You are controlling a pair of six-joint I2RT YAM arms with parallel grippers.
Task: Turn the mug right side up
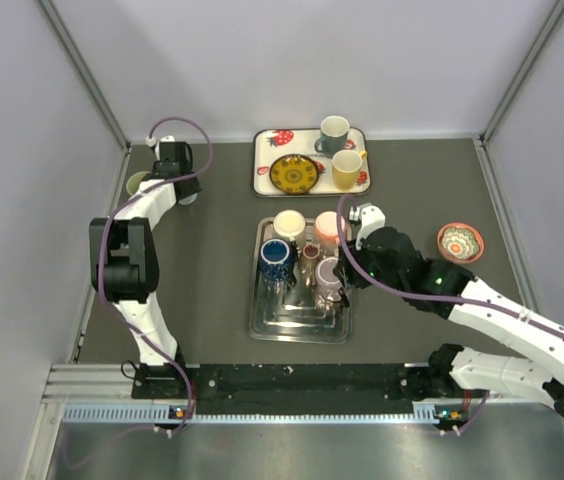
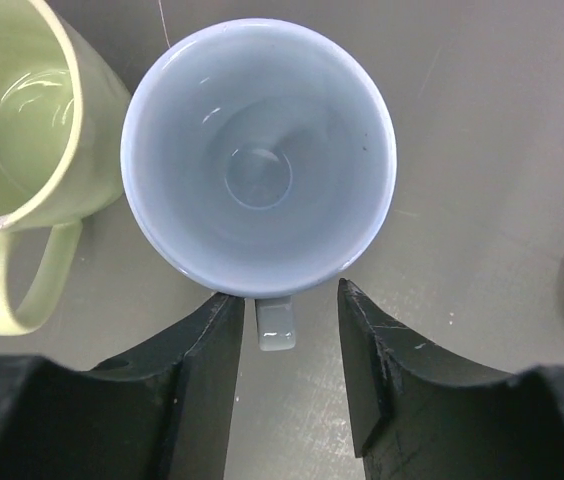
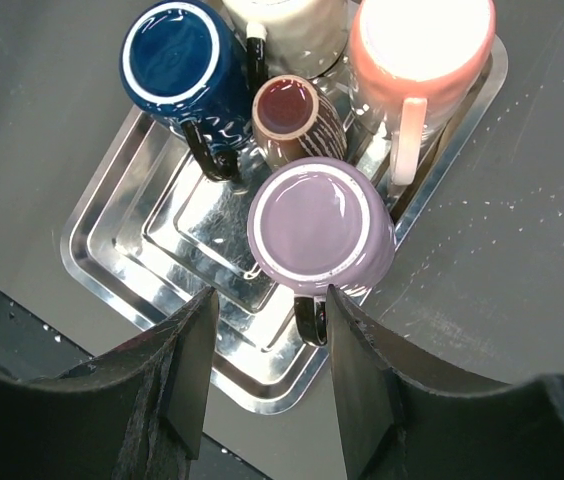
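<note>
Now | left claw half-open | straddling blue mug handle

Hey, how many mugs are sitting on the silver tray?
5: cream back left, pink back right, navy left, brown middle, lilac front right. None look hidden.

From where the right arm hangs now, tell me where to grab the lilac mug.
Take the dark handle from above, on the side nearest the right gripper. The lilac mug stands upside down in the tray, a brown cup crowds its far side, and the handle points into the gripper's open gap.
</note>
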